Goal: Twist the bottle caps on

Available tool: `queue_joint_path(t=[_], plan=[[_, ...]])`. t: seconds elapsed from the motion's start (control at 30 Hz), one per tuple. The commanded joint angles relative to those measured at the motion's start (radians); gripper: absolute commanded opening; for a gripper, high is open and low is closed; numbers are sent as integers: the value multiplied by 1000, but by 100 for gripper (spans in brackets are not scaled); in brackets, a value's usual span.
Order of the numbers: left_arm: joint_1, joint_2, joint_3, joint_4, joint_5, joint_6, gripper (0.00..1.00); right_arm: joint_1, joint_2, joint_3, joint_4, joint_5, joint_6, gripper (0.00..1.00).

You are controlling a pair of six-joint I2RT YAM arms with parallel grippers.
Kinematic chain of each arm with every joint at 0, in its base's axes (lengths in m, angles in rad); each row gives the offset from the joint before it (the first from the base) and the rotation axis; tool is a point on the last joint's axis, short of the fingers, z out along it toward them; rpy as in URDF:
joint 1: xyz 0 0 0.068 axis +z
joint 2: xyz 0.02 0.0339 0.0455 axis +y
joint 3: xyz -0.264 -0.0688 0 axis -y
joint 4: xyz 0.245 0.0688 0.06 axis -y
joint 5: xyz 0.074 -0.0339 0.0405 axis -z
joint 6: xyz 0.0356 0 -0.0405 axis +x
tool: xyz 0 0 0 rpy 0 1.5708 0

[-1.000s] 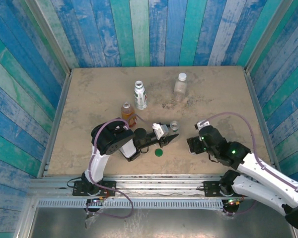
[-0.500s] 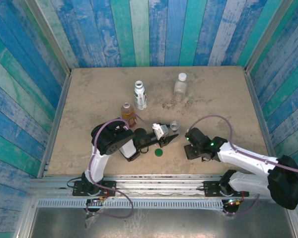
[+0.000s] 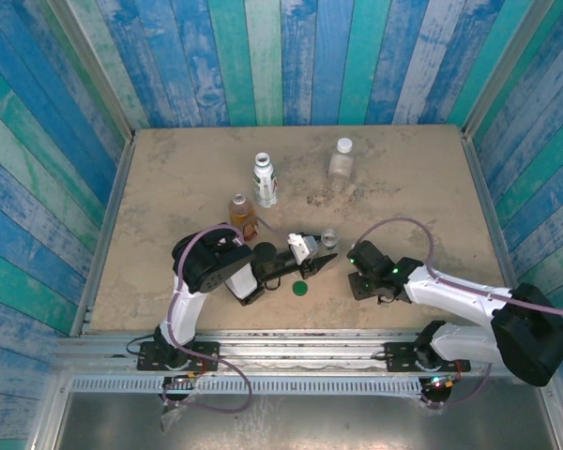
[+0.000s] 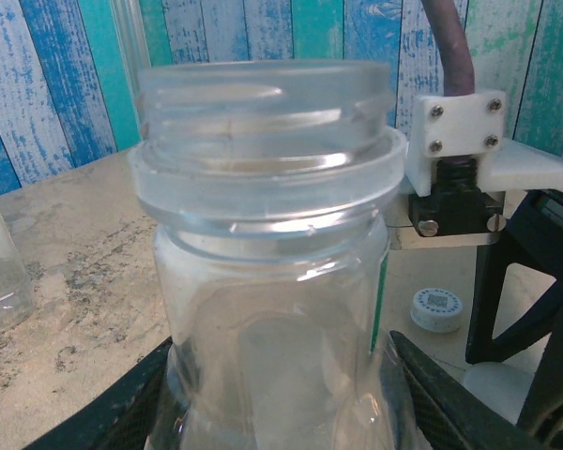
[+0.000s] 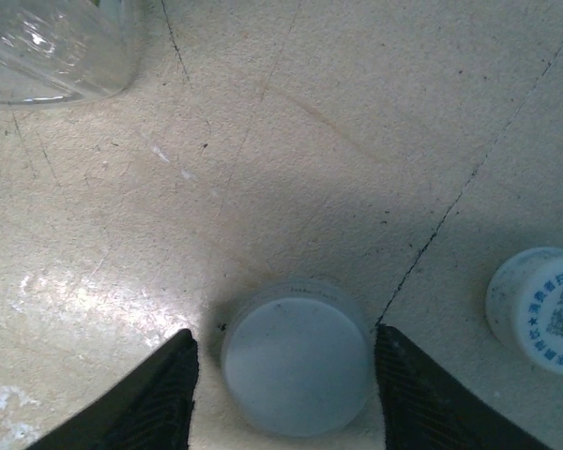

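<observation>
lying within right hand (image 5: 286, 380), white cap (image 5: 296, 361)

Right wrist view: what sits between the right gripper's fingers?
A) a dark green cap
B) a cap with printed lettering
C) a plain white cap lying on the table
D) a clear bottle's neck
C: a plain white cap lies flat on the table between the right gripper's dark fingers; the printed cap lies off to one side, outside them.

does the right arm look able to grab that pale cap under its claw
Likely yes: the right claw straddles the pale cap, one finger each side, with nothing between; the printed cap and clear bottle stand off to the sides.
</observation>
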Motion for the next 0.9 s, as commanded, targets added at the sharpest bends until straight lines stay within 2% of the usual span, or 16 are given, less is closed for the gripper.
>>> queue_joint_path(t=[0.0, 0.23, 0.33, 0.57, 0.87], plan=[[-5, 10, -27, -11, 15, 9, 52, -9, 11, -9, 0, -5, 7, 47], [-5, 4, -28, -15, 14, 10, 53, -11, 16, -2, -5, -6, 7, 42], [-5, 3, -33, -12, 10, 13, 53, -11, -7, 5, -24, -5, 6, 37], [-5, 4, -32, -12, 11, 15, 53, -11, -99, 105, -143, -7, -32, 38], [-5, 5, -30, -20, 15, 19, 53, -11, -159, 325, -255, -63, -100, 39]])
